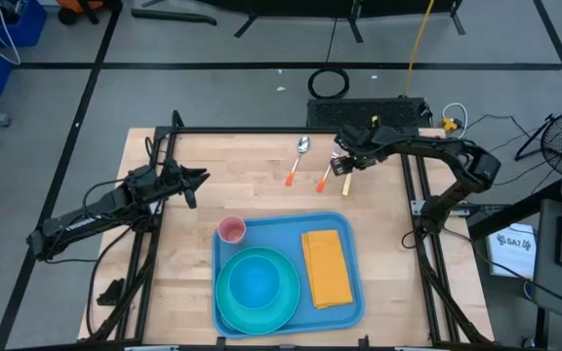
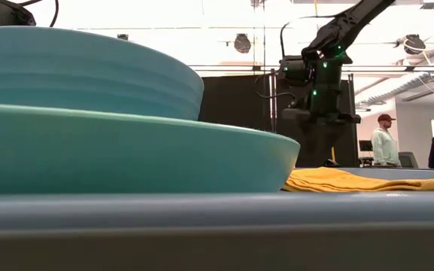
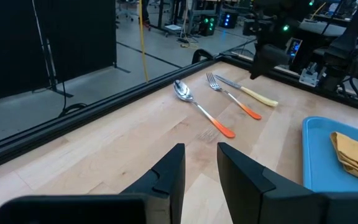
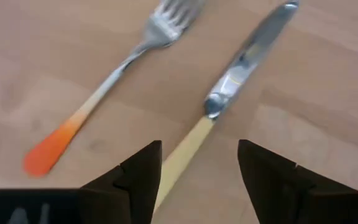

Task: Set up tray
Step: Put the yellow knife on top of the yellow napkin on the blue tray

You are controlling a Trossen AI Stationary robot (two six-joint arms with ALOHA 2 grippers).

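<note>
The light-blue tray (image 1: 351,307) lies at the table's near middle. It holds a teal bowl on a teal plate (image 1: 257,286), a pink cup (image 1: 231,230) and a yellow-orange napkin (image 1: 326,268). Beyond the tray, a spoon (image 1: 297,161), an orange-handled fork (image 4: 107,87) and a knife (image 4: 229,81) with a pale yellow handle lie flat on the wood. My right gripper (image 4: 197,171) is open and points down over the knife, one finger on either side of its handle. My left gripper (image 3: 199,171) is open at the table's left, with nothing between its fingers.
A black frame rail (image 1: 261,131) runs along the table's far edge, just behind the cutlery. Bare wood (image 1: 252,185) lies between the cutlery and the tray. People stand in the room beyond the table (image 2: 385,139).
</note>
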